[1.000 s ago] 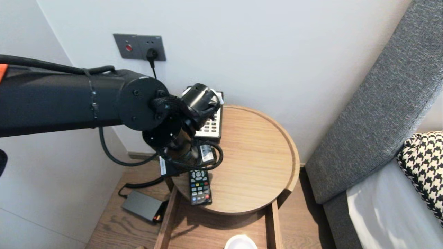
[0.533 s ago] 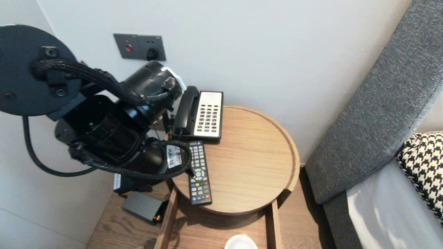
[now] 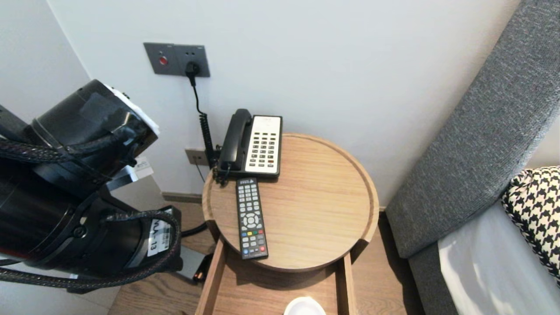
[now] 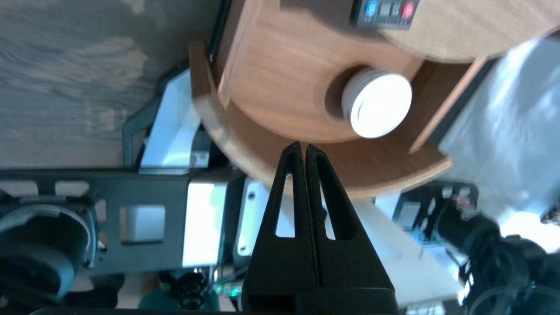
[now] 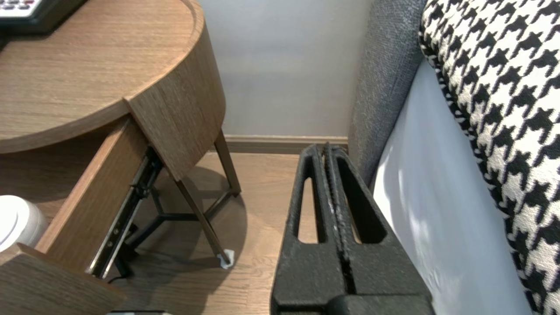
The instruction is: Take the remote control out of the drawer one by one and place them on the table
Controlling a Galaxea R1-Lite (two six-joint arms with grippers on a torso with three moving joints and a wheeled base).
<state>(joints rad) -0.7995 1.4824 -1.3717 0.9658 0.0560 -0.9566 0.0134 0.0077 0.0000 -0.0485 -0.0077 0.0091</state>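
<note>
I pulled my left gripper (image 4: 305,148) back from the remote (image 3: 250,217), which lay on the table (image 3: 315,205). The gripper was closed on nothing. The right gripper (image 5: 326,148) stayed parked, closed and empty.

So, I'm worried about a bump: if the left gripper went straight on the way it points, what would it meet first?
Most likely the curved wooden front of the open drawer, just beyond the shut left gripper, though depth is unclear. The round white container inside sits off that line.
</note>
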